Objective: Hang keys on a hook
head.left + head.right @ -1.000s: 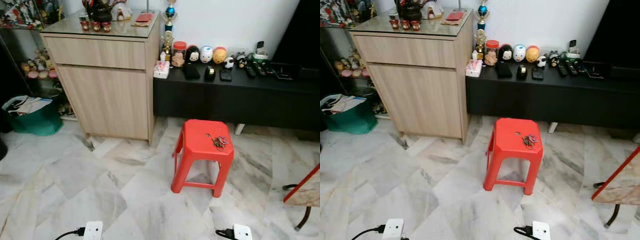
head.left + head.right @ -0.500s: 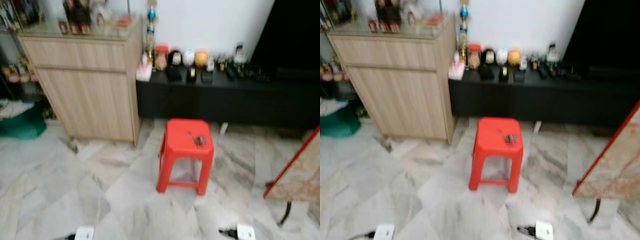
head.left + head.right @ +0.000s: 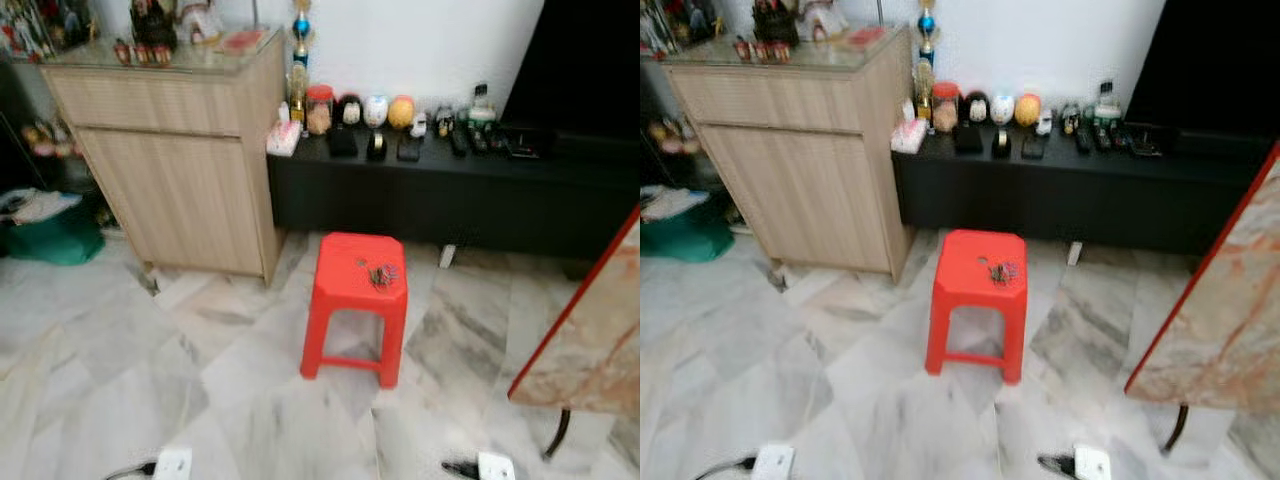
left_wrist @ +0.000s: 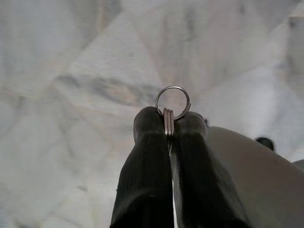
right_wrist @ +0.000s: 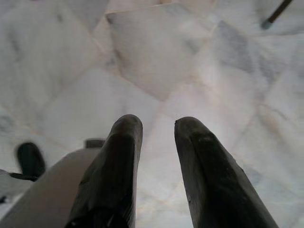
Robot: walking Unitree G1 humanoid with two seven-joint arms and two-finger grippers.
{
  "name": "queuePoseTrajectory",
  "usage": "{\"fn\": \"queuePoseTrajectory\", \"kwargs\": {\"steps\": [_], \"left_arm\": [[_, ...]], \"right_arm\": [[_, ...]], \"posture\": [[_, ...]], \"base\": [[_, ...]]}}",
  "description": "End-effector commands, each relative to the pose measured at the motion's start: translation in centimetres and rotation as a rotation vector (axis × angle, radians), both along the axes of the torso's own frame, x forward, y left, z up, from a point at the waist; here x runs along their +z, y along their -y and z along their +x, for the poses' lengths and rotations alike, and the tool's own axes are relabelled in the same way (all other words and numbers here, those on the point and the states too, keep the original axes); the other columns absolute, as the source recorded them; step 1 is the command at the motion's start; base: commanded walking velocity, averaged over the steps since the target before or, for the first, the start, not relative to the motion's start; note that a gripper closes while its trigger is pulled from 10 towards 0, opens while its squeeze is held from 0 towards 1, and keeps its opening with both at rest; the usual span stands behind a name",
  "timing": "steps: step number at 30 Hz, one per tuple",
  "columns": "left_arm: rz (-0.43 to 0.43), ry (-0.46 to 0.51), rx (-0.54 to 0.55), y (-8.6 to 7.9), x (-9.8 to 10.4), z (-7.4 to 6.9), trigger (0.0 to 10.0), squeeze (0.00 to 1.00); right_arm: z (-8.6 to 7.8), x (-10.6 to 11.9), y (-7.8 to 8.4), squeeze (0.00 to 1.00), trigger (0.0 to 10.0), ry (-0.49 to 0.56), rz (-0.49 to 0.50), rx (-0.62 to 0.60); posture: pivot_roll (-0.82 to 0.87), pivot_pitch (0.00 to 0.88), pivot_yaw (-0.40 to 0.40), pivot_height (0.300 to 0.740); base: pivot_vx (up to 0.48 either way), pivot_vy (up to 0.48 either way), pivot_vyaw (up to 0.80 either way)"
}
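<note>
ok, scanning left to right. green bag (image 3: 55,235) sits on the marble floor (image 3: 120,380) at far left, holding papers; too blurry to read. dark shelf behind it is cut off by the frame edge, contents not resolvable. wooden cabinet (image 3: 185,160) next, glass top carrying small figurines and a red flat item; details too soft to identify. trophy (image 3: 300,55) stands just beside the cabinet on the black tv console (image 3: 440,195), top cut off. along the console: pink box (image 3: 283,139), jar (image 3: 319,109) with a red lid and brownish contents, row of round toy heads, then remotes and dark gadgets. no readable labels or writing anywhere. red stool (image 3: 357,300) stands on the floor in front of the console, a small tangle of colourful bits (image 3: 381,274) on its seat; can't tell what they are. marble-topped table (image 3: 590,340) with a red edge is cut off at right, one dark leg visible. white parts of the two grippers show at the bottom edge.

left gripper (image 4: 169,124) is clamped on the keys (image 4: 168,124), fingers pressed together over the blades, key ring (image 4: 173,102) poking out past the tips, floor below. right gripper (image 5: 157,130) has its fingers parted, nothing between them, above bare marble.
</note>
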State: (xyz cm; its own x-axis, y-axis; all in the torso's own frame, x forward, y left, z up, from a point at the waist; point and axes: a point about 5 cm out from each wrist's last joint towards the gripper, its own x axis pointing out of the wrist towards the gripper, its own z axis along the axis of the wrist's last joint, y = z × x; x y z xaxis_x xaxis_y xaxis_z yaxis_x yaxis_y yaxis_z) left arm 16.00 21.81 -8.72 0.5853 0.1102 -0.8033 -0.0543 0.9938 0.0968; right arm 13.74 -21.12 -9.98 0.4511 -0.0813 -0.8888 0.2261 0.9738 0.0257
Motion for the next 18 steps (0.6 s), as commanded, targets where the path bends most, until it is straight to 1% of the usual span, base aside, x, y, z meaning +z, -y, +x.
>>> {"fn": "queuePoseTrajectory", "kwargs": {"steps": [1,12,18], "left_arm": [[0.021,-0.012,-0.006,-0.75,0.04,-0.25,10.0,0.0],[0.017,-0.029,0.003,-0.83,-0.14,-0.7,10.0,0.0],[0.017,-0.034,-0.001,-0.86,-0.18,-0.79,10.0,0.0]], "right_arm": [[0.24,0.01,-0.41,0.0,10.0,0.005,0.01,0.01],[0.07,-0.03,-0.36,0.0,10.0,-0.002,0.002,0.048],[-0.05,-0.07,-0.39,0.0,10.0,-0.016,-0.027,0.125]], "posture": [[0.0,0.0,-0.051,0.722],[0.0,0.0,-0.057,0.722],[0.0,0.0,-0.056,0.722]], "base": [[0.0,-0.281,0.0],[0.0,-0.3,0.0],[0.0,-0.319,0.0]]}}
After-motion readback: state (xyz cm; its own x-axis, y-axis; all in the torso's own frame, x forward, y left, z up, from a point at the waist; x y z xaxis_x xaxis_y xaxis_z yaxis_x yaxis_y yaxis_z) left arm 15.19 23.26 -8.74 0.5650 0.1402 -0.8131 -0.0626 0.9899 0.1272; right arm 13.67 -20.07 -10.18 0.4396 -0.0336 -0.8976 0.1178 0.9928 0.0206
